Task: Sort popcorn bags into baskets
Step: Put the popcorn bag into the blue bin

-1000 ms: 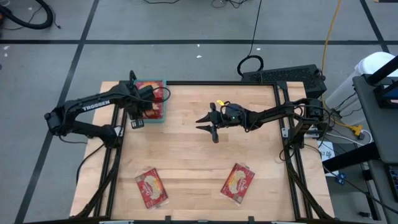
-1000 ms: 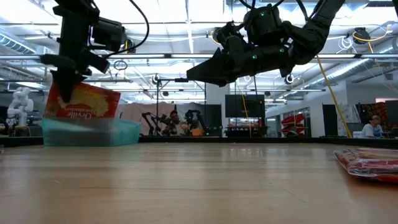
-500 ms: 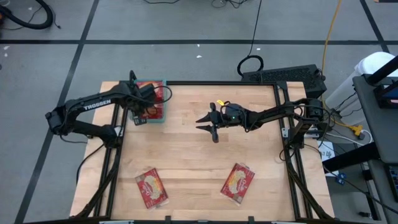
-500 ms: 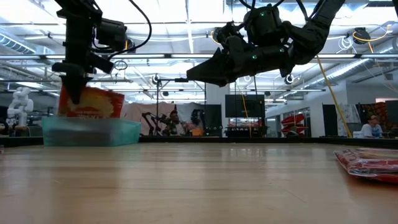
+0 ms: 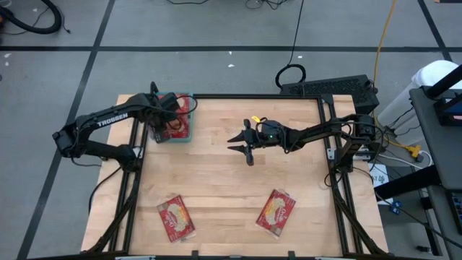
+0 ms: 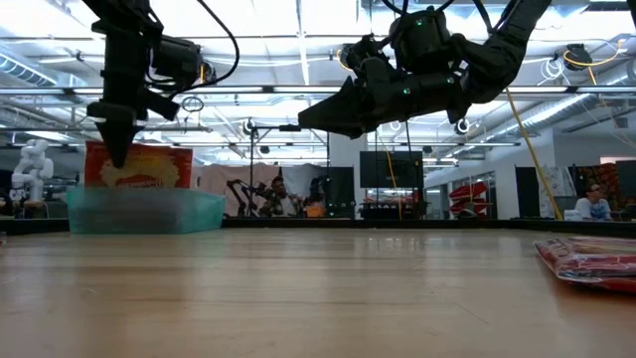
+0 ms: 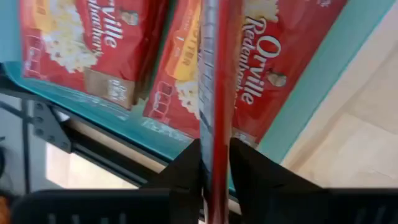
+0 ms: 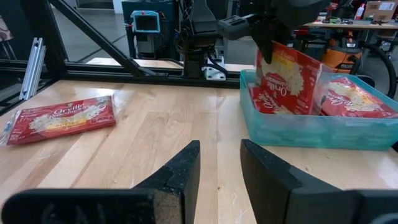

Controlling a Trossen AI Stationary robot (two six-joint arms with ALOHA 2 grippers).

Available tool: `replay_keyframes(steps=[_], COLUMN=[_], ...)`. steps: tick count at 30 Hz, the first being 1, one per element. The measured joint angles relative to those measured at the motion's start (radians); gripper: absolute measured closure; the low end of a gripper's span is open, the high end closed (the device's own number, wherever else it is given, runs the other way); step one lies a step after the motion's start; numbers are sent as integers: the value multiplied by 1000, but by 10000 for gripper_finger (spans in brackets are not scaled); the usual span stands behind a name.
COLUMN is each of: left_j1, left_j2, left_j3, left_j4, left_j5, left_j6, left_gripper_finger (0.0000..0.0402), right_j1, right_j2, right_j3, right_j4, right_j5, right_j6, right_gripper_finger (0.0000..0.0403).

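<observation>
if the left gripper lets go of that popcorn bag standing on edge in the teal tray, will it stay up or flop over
Likely flop. The popcorn bag is thin and stands on edge only because the left gripper pinches it. It seems fairly stiff, so it should tip flat onto the bags in the teal tray.

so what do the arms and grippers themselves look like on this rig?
Both arms are dark, near-black, slim jointed links. The left arm carries white TROSSEN lettering along its upper link. The left gripper has two flat dark fingers. The right gripper has the same dark, wedge-shaped fingers; a small green light glows on the right arm's wrist, with thin black cables looping nearby.
</observation>
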Motion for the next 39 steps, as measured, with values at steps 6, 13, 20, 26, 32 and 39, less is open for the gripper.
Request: replay_keyframes(steps=[6,13,20,26,32,39], left_j1=[-1,-2,-2,8,8,9], left_j2=[0,0,0,2,9,9], left_j3=[0,0,51,84,60,51], left_j4=[40,68,-58,-86,-73,52], left_j5=[-34,77,223,252,181,-6], left_j6=[62,161,198,285,285,234], left_gripper_finger=[272,371,384,378,292,228], right_j1=[0,0,0,0,0,-1], right_j2=[0,0,0,0,-1,-1], right_j3=[0,0,0,0,0,0], right_j4=[0,0,0,8,8,7], right_j5=[0,0,1,1,1,0], right_j6=[-2,-3,-3,-2,2,-1], right_gripper_finger=[293,293,293,293,293,293])
